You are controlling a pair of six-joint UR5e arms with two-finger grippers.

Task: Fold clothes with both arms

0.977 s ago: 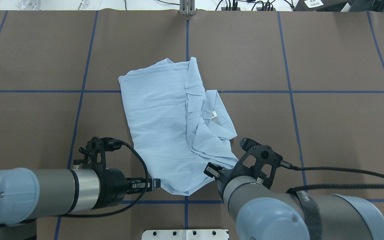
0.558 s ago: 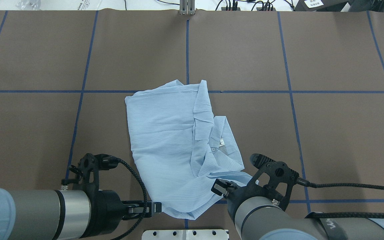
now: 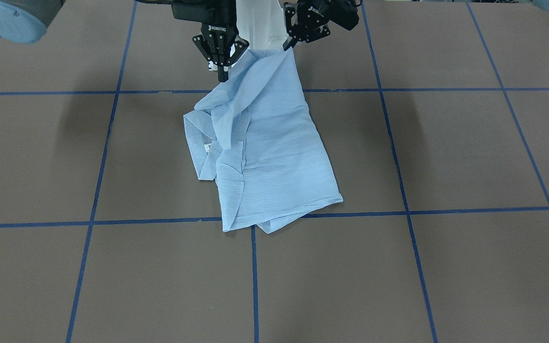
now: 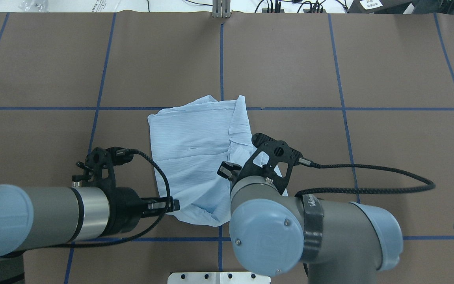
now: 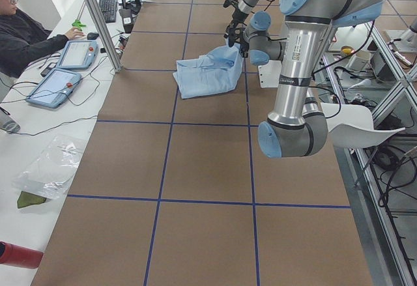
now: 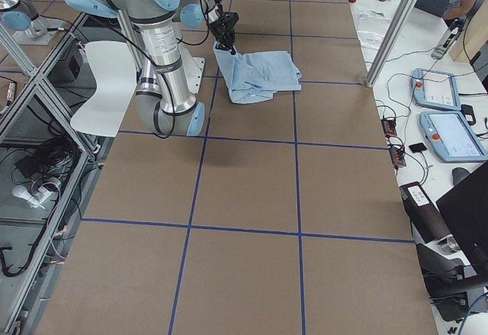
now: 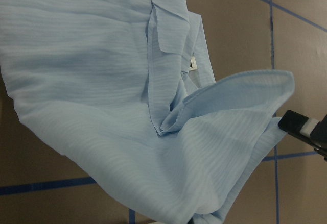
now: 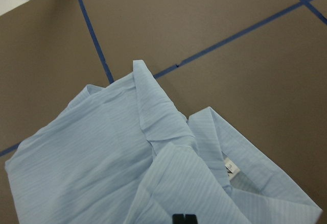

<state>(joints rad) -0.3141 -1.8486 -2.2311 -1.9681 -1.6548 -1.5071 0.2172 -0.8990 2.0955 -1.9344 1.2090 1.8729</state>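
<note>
The left pincer (image 4: 175,205) is closed on the near edge of the shirt (image 4: 193,138) and holds it up a little. The right pincer (image 3: 222,66) points down and seems closed on the cloth near the collar. The left arm (image 4: 49,219) lies low and reaches in sideways. The right arm (image 4: 329,232) bends over the shirt, which lies crumpled mid-surface (image 4: 369,59).

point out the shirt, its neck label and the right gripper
shirt (image 3: 279,157), front-facing view, flat middle panel
neck label (image 8: 231,168), right wrist view, the white tag itself
right gripper (image 3: 222,74), front-facing view, between its fingertips on the cloth
</note>
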